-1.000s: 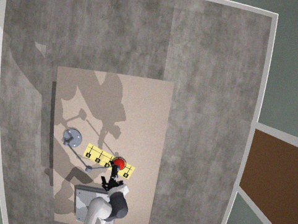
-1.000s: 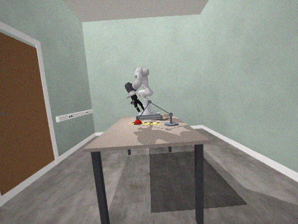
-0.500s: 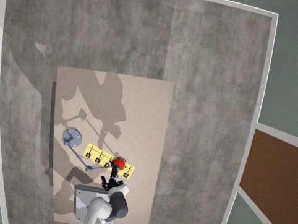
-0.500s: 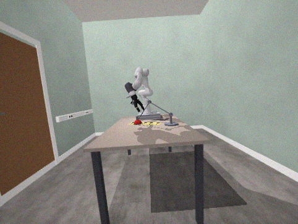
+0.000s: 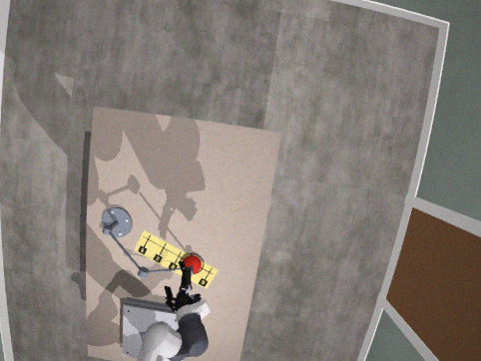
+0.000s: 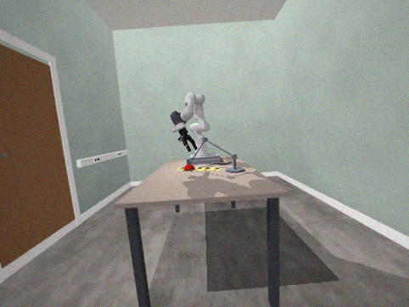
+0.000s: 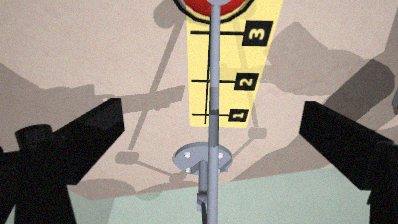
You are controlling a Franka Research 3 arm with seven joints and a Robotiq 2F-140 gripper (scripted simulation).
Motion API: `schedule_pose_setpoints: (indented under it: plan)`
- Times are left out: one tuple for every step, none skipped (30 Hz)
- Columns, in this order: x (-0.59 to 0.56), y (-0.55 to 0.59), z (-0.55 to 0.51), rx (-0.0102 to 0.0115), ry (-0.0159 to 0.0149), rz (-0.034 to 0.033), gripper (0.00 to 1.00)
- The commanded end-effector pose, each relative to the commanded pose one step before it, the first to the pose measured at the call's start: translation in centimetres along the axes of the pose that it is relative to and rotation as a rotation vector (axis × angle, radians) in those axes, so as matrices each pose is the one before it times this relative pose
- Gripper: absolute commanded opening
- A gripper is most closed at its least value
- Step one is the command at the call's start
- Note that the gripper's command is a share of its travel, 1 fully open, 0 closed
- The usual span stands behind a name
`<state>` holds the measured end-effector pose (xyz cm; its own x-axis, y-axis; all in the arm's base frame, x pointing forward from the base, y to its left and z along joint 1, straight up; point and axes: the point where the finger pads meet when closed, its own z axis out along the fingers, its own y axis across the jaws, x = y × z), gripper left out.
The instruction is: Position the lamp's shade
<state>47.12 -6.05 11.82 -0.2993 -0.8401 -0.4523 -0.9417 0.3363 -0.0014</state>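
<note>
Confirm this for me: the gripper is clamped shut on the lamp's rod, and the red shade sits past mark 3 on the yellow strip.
Not quite. The gripper is wide open and holds nothing; the wrist view shows its fingers standing well apart on either side of the lamp's rod, not touching it. The rest holds: the red shade sits past mark 3 on the yellow strip.
</note>
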Motion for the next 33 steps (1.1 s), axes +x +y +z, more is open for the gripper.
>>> schedule_pose_setpoints:
  plan:
    - [-0.117, 0.341, -1.538, -0.01183, -0.00253, 0.00609, 1.00]
    - [-0.003, 0.007, -0.433, 0.00000, 0.00000, 0.00000, 1.00]
    - [-0.003, 0.007, -0.433, 0.00000, 0.00000, 0.00000, 1.00]
    - [-0.003, 0.007, -0.433, 0.00000, 0.00000, 0.00000, 1.00]
    - [-0.003, 0.007, -0.433, 0.00000, 0.00000, 0.00000, 1.00]
    - [-0.003, 0.007, -0.433, 0.00000, 0.00000, 0.00000, 1.00]
    - [-0.003, 0.007, -0.433, 0.00000, 0.00000, 0.00000, 1.00]
    - [-0.003, 0.007, -0.433, 0.00000, 0.00000, 0.00000, 1.00]
    - [0.000, 0.000, 0.000, 0.00000, 0.00000, 0.00000, 1.00]
    - [0.000, 0.000, 0.000, 0.00000, 0.00000, 0.00000, 1.00]
    - [0.009, -0.040, -0.419, 0.00193, 0.00039, -0.00084, 1.00]
    - [0.009, -0.040, -0.419, 0.00193, 0.00039, -0.00084, 1.00]
    - [0.009, -0.041, -0.419, 0.00193, 0.00039, -0.00084, 1.00]
    - [0.010, -0.042, -0.419, 0.00193, 0.00039, -0.00084, 1.00]
    - [0.010, -0.043, -0.419, 0.00193, 0.00039, -0.00084, 1.00]
    - [0.010, -0.044, -0.419, 0.00193, 0.00039, -0.00084, 1.00]
    - [0.010, -0.044, -0.418, 0.00193, 0.00039, -0.00084, 1.00]
    - [0.010, -0.045, -0.418, 0.00193, 0.00039, -0.00084, 1.00]
    - [0.011, -0.046, -0.418, 0.00193, 0.00039, -0.00084, 1.00]
    - [0.011, -0.047, -0.418, 0.00193, 0.00039, -0.00084, 1.00]
    - [0.011, -0.048, -0.418, 0.00193, 0.00039, -0.00084, 1.00]
    - [0.011, -0.048, -0.418, 0.00193, 0.00039, -0.00084, 1.00]
    - [0.011, -0.049, -0.418, 0.00193, 0.00039, -0.00084, 1.00]
    - [0.012, -0.050, -0.418, 0.00193, 0.00039, -0.00084, 1.00]
    - [0.012, -0.051, -0.418, 0.00193, 0.00039, -0.00084, 1.00]
    - [0.000, 0.000, 0.000, 0.00000, 0.00000, 0.00000, 1.00]
    - [0.000, 0.000, 0.000, 0.00000, 0.00000, 0.00000, 1.00]
    - [0.009, -0.047, 0.016, 0.00149, 0.00025, -0.00043, 1.00]
    - [0.009, -0.047, 0.016, 0.00149, 0.00025, -0.00043, 1.00]
    - [0.009, -0.047, 0.016, 0.00149, 0.00025, -0.00043, 1.00]
    - [0.009, -0.047, 0.016, 0.00149, 0.00025, -0.00043, 1.00]
    - [0.009, -0.047, 0.016, 0.00149, 0.00025, -0.00043, 1.00]
    - [0.009, -0.047, 0.016, 0.00149, 0.00025, -0.00043, 1.00]
